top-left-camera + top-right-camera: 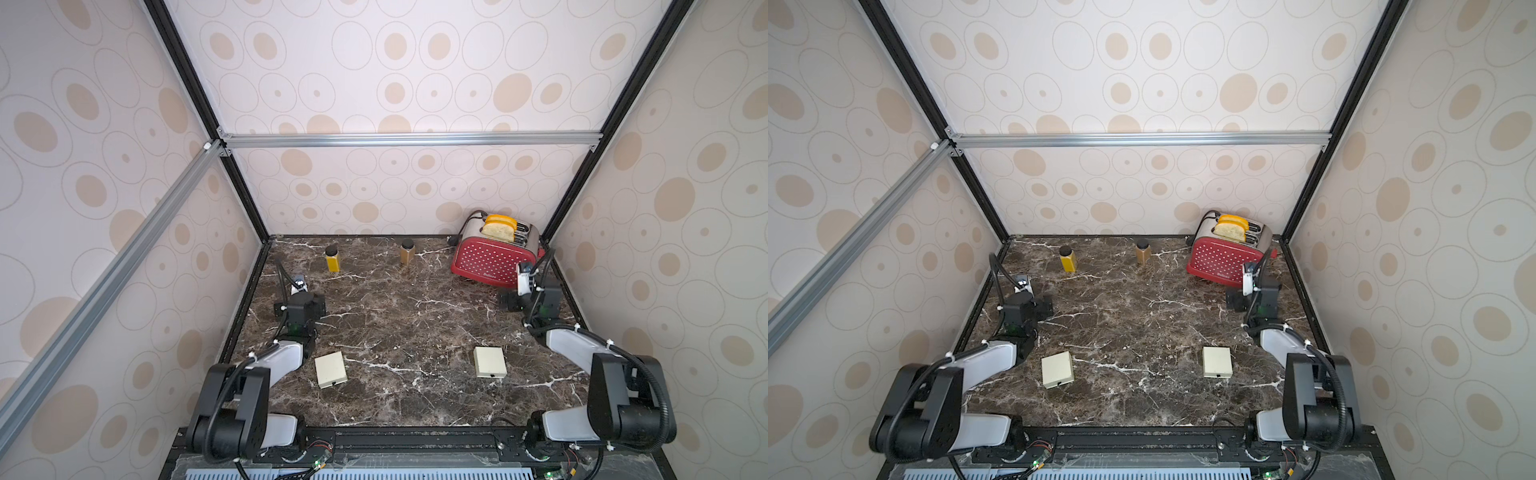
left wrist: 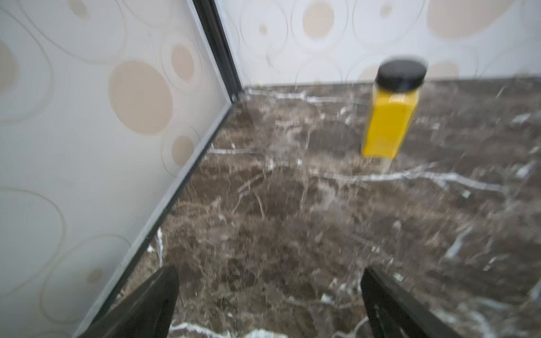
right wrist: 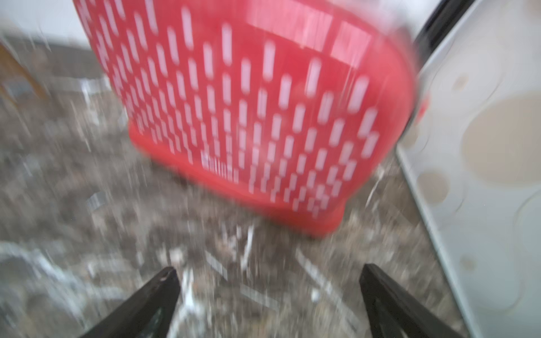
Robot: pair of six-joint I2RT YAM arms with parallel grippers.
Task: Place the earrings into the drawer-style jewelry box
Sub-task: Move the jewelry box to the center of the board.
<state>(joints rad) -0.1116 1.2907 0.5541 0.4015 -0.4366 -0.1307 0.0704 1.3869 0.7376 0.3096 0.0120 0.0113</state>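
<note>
Two cream square boxes lie on the marble table near its front. One box (image 1: 331, 369) sits beside my left arm, the other box (image 1: 490, 362) toward my right arm, and both top views show them. Each has a small notch in its front edge; I cannot tell which one is the drawer-style jewelry box. The earrings are out of view. My left gripper (image 2: 269, 272) is open over bare marble near the back left corner. My right gripper (image 3: 269, 270) is open over bare marble in front of the red toaster. Both wrist views are blurred.
A yellow jar (image 1: 333, 258) with a black lid and a brown jar (image 1: 407, 252) stand near the back edge. A red dotted toaster (image 1: 494, 255) holding bread slices fills the back right corner. Patterned walls close in three sides of the table.
</note>
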